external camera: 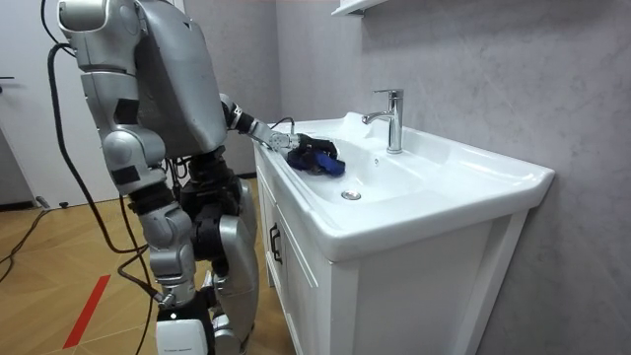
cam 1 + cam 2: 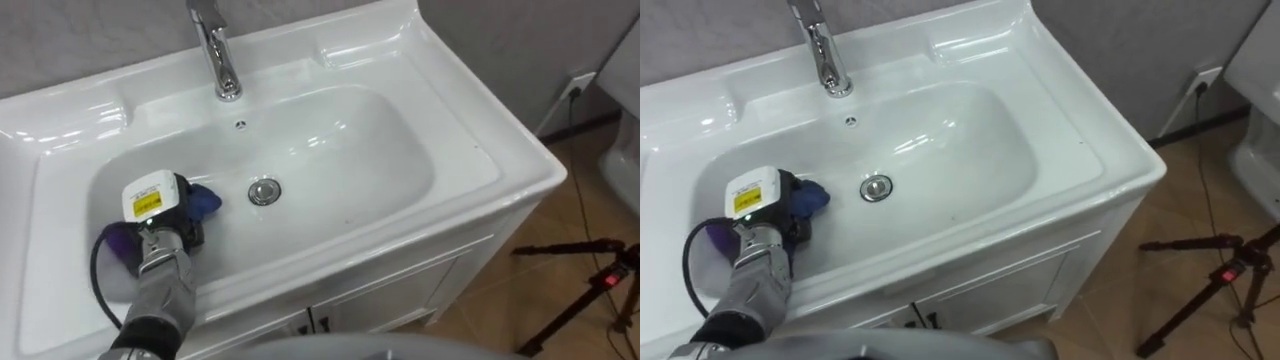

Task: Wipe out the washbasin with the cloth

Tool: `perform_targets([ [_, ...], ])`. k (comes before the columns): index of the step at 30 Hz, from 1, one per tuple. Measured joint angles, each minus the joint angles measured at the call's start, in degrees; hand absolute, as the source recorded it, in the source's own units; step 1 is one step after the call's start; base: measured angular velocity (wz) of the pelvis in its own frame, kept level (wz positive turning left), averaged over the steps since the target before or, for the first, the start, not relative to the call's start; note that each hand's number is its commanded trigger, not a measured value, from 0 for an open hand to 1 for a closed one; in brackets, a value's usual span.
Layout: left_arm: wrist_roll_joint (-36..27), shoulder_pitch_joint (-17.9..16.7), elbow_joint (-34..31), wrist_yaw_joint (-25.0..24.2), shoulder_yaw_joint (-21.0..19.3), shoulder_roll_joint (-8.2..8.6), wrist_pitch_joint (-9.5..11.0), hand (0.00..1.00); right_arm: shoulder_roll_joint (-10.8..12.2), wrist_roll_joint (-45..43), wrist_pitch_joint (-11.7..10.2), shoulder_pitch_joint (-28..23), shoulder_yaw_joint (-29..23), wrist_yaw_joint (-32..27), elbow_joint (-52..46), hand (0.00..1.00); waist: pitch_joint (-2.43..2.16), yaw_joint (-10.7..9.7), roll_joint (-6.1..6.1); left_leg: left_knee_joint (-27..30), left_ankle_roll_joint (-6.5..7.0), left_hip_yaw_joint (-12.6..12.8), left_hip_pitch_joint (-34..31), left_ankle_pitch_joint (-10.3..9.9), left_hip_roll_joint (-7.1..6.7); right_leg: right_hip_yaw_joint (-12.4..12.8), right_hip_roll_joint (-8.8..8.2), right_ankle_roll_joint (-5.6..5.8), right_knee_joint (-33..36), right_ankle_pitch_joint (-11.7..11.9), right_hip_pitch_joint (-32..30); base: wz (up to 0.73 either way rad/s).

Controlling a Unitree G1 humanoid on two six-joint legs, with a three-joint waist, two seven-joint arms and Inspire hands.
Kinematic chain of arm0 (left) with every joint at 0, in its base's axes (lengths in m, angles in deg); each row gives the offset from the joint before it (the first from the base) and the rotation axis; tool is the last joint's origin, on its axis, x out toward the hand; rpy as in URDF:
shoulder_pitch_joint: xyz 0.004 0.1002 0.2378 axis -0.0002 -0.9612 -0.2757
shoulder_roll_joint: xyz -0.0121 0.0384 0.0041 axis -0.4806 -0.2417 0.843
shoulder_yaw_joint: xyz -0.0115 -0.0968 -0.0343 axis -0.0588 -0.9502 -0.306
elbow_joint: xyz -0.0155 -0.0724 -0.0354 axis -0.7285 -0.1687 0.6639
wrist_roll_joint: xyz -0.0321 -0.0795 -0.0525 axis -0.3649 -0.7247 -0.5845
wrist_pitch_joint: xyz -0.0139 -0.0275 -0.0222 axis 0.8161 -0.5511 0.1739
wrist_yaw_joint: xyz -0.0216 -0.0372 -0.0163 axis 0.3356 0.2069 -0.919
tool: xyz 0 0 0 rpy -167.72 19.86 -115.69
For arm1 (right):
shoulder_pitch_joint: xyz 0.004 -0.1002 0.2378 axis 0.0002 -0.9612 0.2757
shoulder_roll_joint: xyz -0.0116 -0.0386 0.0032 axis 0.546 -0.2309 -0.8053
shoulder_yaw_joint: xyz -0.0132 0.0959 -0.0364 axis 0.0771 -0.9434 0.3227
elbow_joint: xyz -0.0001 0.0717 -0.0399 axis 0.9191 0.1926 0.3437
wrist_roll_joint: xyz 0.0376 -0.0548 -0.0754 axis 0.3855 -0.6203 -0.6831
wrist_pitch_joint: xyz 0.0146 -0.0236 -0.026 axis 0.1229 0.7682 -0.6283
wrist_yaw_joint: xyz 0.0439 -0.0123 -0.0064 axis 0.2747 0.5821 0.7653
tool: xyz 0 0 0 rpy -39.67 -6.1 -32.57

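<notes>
Gripping the blue cloth (image 2: 206, 200) at the left end of the basin (image 2: 340, 150), your left hand (image 2: 160, 215) is covering it. It's gripping, not lying flat.

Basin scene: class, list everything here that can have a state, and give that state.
faucet: off, no water running.
basin: no standing water.
cloth: bunched, in the basin's left part, gripped by the hand.
left hand: gripping the cloth.
cabinet doors: closed.
</notes>
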Motion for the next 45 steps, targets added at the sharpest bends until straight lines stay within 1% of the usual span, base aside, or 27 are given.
perform_targets([
  [1, -1.8, 0.6, 0.5, -0.7, 0.0, 0.05, 0.0, 1.00, 0.0, 0.0, 0.0, 0.1, 0.0, 0.1, 0.2, 0.00, 0.00, -0.5, 0.00, 0.0, 0.00, 0.6, 0.1, 0.0, 0.01, 0.2, 0.07, 0.05, 0.0, 0.0, 0.0, -0.15],
  [3, -4.2, 1.5, 1.5, -1.2, 0.0, 0.09, -0.1, 1.00, 0.0, 0.0, 0.2, -0.1, 0.0, 0.3, 0.4, 0.00, 0.05, -1.1, -0.08, 0.0, 0.00, 0.7, 0.2, 0.0, -0.01, 0.5, 0.10, 0.08, 0.2, 0.1, -0.2, -0.14],
  [4, -5.6, 1.9, 1.5, -1.7, 0.0, 0.06, -0.1, 1.00, 0.0, 0.0, 0.7, -0.1, 0.0, 0.5, 0.4, 0.00, 0.07, -1.3, -0.12, 0.0, 0.00, 1.1, 0.2, 0.0, -0.03, 1.0, 0.18, 0.09, 0.8, 0.0, -0.7, -0.18],
  [5, -7.2, 2.1, 1.4, -2.0, 0.0, 0.08, -0.2, 1.00, 0.0, 0.0, 1.1, -0.1, 0.0, 0.7, 0.4, 0.00, 0.24, -1.9, -0.21, 0.0, 0.00, 1.9, 0.2, 0.0, -0.02, 1.3, 0.22, 0.09, 1.0, 0.1, -1.0, -0.15],
  [7, -10.0, 2.8, 1.7, -2.4, 0.6, 0.13, -0.5, 1.00, 0.0, 0.0, 1.3, -0.9, 0.0, 1.1, 0.4, 0.00, 0.35, -2.8, -0.40, 0.0, -0.01, 2.7, 0.2, 0.0, -0.01, 1.6, 0.19, 0.15, 1.0, 0.1, -1.0, -0.03],
  [10, -12.7, 3.6, 1.9, -3.6, 1.1, -0.08, -0.6, 1.00, -0.1, -0.6, 1.8, -1.1, 0.0, 2.2, 0.4, 0.00, 0.39, -4.2, -0.43, 0.0, -0.09, 3.6, -0.3, -0.1, -0.01, 1.9, 0.25, 0.32, 1.5, 0.2, -2.0, -0.08],
  [12, -15.2, 4.7, 1.8, -4.2, 1.7, 0.07, -0.6, 1.00, -0.2, -0.6, 2.1, -1.0, 0.0, 2.8, 0.3, 0.00, 0.42, -5.3, -0.37, 0.0, -0.01, 3.7, -1.3, -0.6, 0.05, 1.5, 0.29, 0.50, 2.0, 0.3, -3.3, 0.04],
  [14, -20.1, 6.2, 1.8, -6.1, 4.3, -0.04, -0.5, 1.00, -0.7, -0.6, 2.5, -1.0, 0.0, 3.9, 0.3, 0.00, 0.42, -6.3, -0.40, -0.3, 0.26, 3.6, -1.9, -1.1, 0.00, 1.0, 0.16, 0.71, 2.1, 0.6, -3.8, 0.08],
  [16, -22.6, 6.7, 1.8, -6.2, 5.7, -0.37, -0.7, 1.00, -1.1, -0.7, 2.4, -1.0, 0.0, 5.0, 0.3, 0.00, 0.42, -6.9, -0.39, -0.3, 0.29, 3.7, -1.9, -1.2, -0.01, 1.1, 0.16, 0.73, 2.0, 0.8, -3.8, -0.02],
  [19, -26.6, 7.5, 1.8, -7.9, 5.6, -1.15, -0.9, 1.00, -1.4, -0.9, 2.5, -1.0, -0.2, 5.9, -0.3, 0.00, 0.49, -7.2, -0.26, -0.4, 0.31, 3.6, -2.1, -1.3, 0.01, 0.9, 0.11, 0.74, 2.0, 0.8, -3.9, 0.04],
  [22, -28.5, 8.3, 1.8, -8.4, 5.6, -1.14, -0.9, 1.00, -1.4, -1.7, 2.3, -0.7, -0.1, 6.7, -2.4, 0.00, 0.48, -7.5, -0.28, 0.3, 0.35, 2.5, -3.3, -1.2, -0.14, -0.4, -0.40, 0.74, 2.0, 0.8, -4.4, 0.18],
  [23, -30.8, 8.8, 1.8, -8.5, 5.7, -1.16, -0.9, 1.00, -1.4, -1.6, 2.3, -0.4, 0.0, 6.8, -3.2, 0.00, 0.48, -7.6, -0.28, 0.5, 0.40, 2.0, -4.0, -1.3, -0.17, -1.1, -0.69, 0.75, 2.0, 0.8, -4.7, 0.24],
  [26, -36.8, 9.3, 1.3, -8.5, 5.9, -1.27, -1.0, 1.00, -1.4, -1.6, 2.0, 0.3, 0.0, 6.8, -4.3, 0.00, 0.46, -7.6, -0.14, 0.6, 0.53, 1.3, -4.8, -1.1, -0.22, -2.0, -0.92, 0.75, 1.7, 0.8, -5.0, 0.17],
  [27, -37.6, 9.3, 1.0, -8.5, 6.1, -1.30, -1.0, 1.00, -1.4, -1.6, 2.0, 0.3, 0.0, 6.8, -4.5, 0.00, 0.47, -7.7, -0.11, 0.6, 0.53, 1.0, -5.0, -1.1, -0.23, -2.2, -0.98, 0.76, 1.7, 0.8, -5.0, 0.24],
  [28, -38.5, 9.3, 0.4, -8.5, 6.6, -1.34, -1.1, 1.00, -1.4, -1.6, 2.1, 0.6, 0.0, 6.9, -4.5, 0.00, 0.48, -8.2, -0.10, 0.9, 0.55, 0.4, -5.5, -1.1, -0.28, -2.9, -1.18, 0.80, 1.6, 0.7, -5.0, 0.29],
  [30, -38.5, 9.6, -0.7, -8.8, 8.0, -1.39, -1.6, 1.00, -1.5, -1.8, 2.1, 1.1, 0.0, 6.9, -4.4, 0.00, 0.59, -8.9, 0.11, 1.2, 0.57, 0.1, -6.2, -1.1, -0.39, -3.4, -1.41, 0.91, 1.5, 0.6, -5.2, 0.23],
  [31, -38.7, 9.9, -2.0, -10.2, 9.5, -1.33, -2.1, 1.00, -1.4, -1.8, 2.1, 1.5, 0.0, 6.9, -4.2, 0.00, 0.65, -9.3, 0.19, 1.3, 0.64, -0.1, -6.7, -1.1, -0.48, -3.6, -1.56, 0.97, 1.2, 0.5, -5.3, 0.12],
  [32, -39.1, 10.6, -2.8, -11.5, 11.6, -0.94, -2.1, 1.00, -1.4, -1.8, 2.1, 1.7, 0.1, 7.0, -4.2, 0.00, 0.66, -9.7, 0.17, 1.3, 0.69, -0.2, -7.0, -1.1, -0.53, -3.7, -1.62, 0.98, 0.9, 0.5, -5.4, 0.09],
  [33, -39.6, 11.1, -3.0, -11.9, 12.5, -0.53, -2.0, 1.00, -1.4, -1.8, 2.0, 1.7, 0.1, 7.0, -4.1, 0.00, 0.68, -9.8, 0.14, 1.3, 0.70, -0.1, -7.0, -1.1, -0.57, -3.7, -1.62, 0.98, 0.9, 0.5, -5.3, 0.00],
  [35, -40.1, 13.1, -4.0, -14.7, 15.4, 1.63, -2.0, 1.00, -1.5, -1.8, 2.0, 1.8, 0.5, 7.3, -4.1, 0.00, 0.75, -10.1, 0.00, 1.3, 0.71, 0.8, -7.0, -1.1, -0.60, -3.3, -1.68, 1.05, 0.9, 0.5, -5.3, -0.11],
  [36, -40.4, 13.7, -4.2, -15.1, 16.3, 2.22, -1.8, 1.00, -1.5, -1.8, 1.9, 1.8, 0.7, 7.5, -4.0, 0.00, 0.80, -10.2, -0.06, 1.3, 0.71, 1.0, -7.0, -1.1, -0.60, -3.2, -1.67, 1.06, 0.8, 0.5, -5.4, -0.13],
  [38, -41.5, 15.5, -5.2, -16.9, 17.8, 4.43, -1.4, 1.00, -1.5, -1.7, 1.7, 1.8, 1.5, 8.2, -3.9, 0.00, 0.98, -10.4, -0.32, 1.4, 0.71, 2.0, -7.0, -1.1, -0.59, -2.9, -1.67, 1.08, 0.8, 0.5, -5.5, -0.10],
  [39, -42.1, 15.7, -5.7, -17.2, 18.4, 4.67, -1.3, 1.00, -1.5, -1.7, 1.6, 1.8, 1.7, 8.2, -3.9, 0.00, 0.98, -10.4, -0.33, 1.5, 0.71, 2.1, -7.0, -1.1, -0.59, -2.8, -1.67, 1.08, 0.8, 0.5, -5.7, -0.10],
  [41, -43.9, 16.8, -8.6, -18.9, 20.2, 4.64, -1.3, 1.00, -1.4, -1.6, 0.6, 2.3, 2.1, 8.1, -3.7, 0.00, 1.05, -10.5, -0.29, 2.0, 0.71, 2.1, -8.1, -1.1, -0.60, -2.5, -1.70, 1.09, 0.7, 0.5, -6.3, -0.02],
  [42, -44.5, 17.0, -9.0, -19.4, 20.3, 4.61, -1.3, 1.00, -1.4, -1.6, 0.5, 2.5, 2.2, 8.0, -3.6, 0.00, 1.12, -10.5, -0.30, 2.2, 0.71, 2.1, -8.3, -1.1, -0.60, -2.5, -1.72, 1.09, 0.7, 0.5, -6.5, 0.00],
  [43, -45.7, 17.2, -9.7, -20.1, 20.6, 4.56, -1.3, 1.00, -1.4, -1.5, 0.4, 3.1, 2.2, 7.4, -3.3, 0.00, 1.09, -10.4, -0.16, 2.3, 0.71, 2.1, -8.7, -1.1, -0.58, -2.5, -1.72, 1.07, 0.8, 0.5, -7.0, 0.05],
  [45, -48.5, 17.2, -11.9, -21.1, 21.7, 4.00, -1.9, 1.00, -1.5, -1.0, -0.3, 3.5, 2.3, 6.7, -3.3, 0.00, 1.19, -10.4, 0.08, 2.3, 0.71, 2.0, -9.1, -1.1, -0.57, -3.0, -1.79, 1.04, 0.8, 0.5, -7.1, 0.11],
])
